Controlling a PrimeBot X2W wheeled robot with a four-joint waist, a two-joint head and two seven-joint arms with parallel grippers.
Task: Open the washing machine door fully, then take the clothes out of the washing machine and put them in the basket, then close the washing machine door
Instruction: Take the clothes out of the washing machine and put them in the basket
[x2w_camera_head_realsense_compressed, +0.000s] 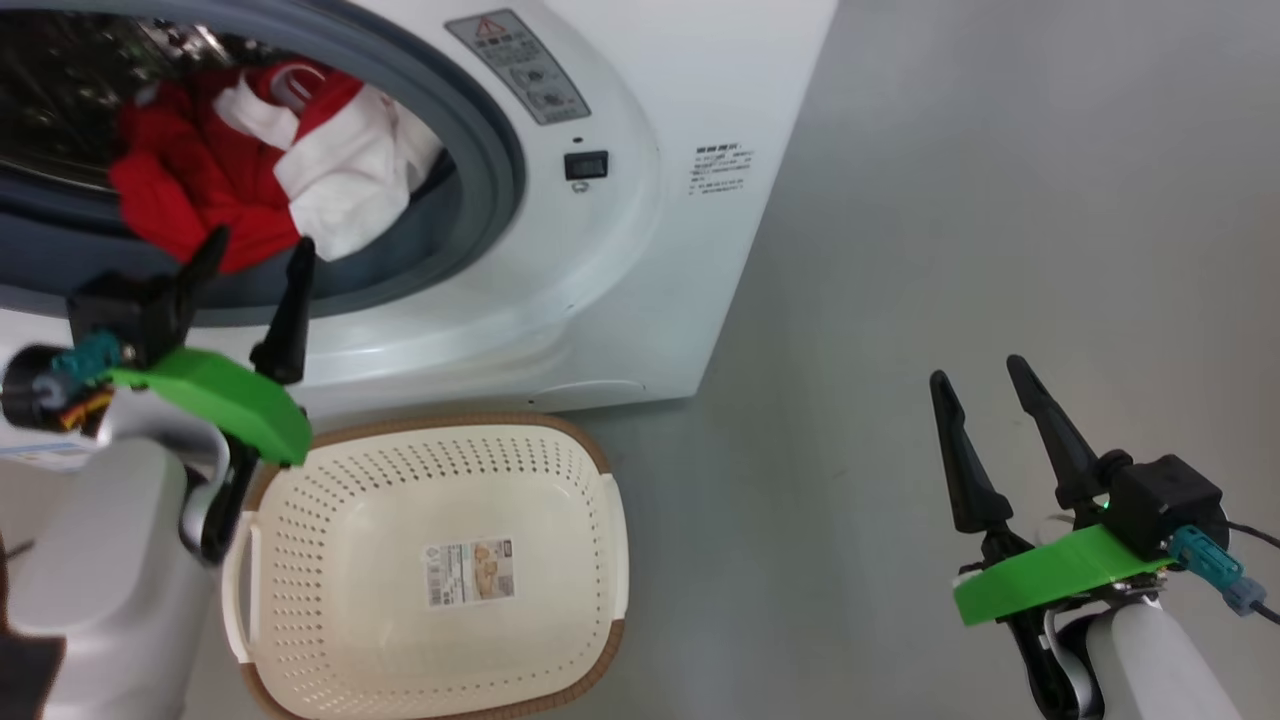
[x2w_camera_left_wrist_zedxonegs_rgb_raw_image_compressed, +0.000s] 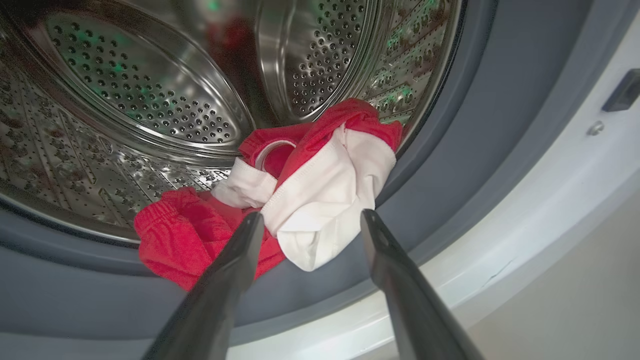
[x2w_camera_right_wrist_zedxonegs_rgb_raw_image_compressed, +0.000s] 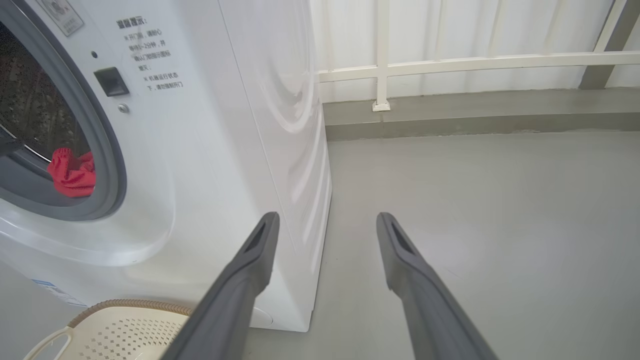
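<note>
The white washing machine stands with its drum mouth uncovered; its door is out of view. Red and white clothes lie heaped at the front of the steel drum, spilling over the grey gasket. My left gripper is open just in front of the heap; in the left wrist view its fingertips frame the white part of the clothes without gripping. The cream basket sits empty on the floor below the drum mouth. Off to the right, my right gripper hangs open over bare floor.
Grey floor stretches to the right of the machine. A pale wall with a white railing runs behind it. A latch slot sits on the machine's front right of the gasket.
</note>
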